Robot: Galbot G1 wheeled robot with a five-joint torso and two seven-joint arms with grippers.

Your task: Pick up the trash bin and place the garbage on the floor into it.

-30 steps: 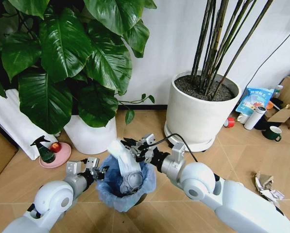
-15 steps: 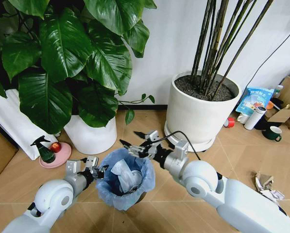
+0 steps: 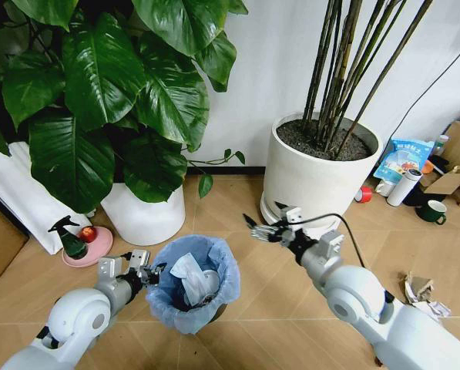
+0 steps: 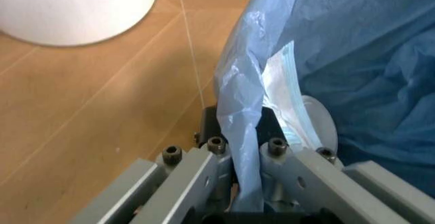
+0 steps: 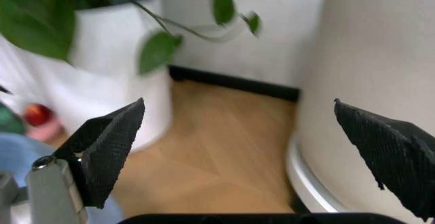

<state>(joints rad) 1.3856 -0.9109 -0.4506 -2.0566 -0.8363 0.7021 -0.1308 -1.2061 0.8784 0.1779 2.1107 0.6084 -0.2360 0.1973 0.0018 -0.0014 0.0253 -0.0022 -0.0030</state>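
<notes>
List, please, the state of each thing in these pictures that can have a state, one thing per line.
trash bin: upright on the floor, its light-blue bag rim pinched, white scraps inside.
left end effector: shut on the bag at the bin's rim.
right end effector: open, empty, in the air beside the large white pot.
garbage: crumpled paper lying on the floor, to the robot's right.
dark green mug: upright on the floor.

Bright even light, blurred wrist views
</notes>
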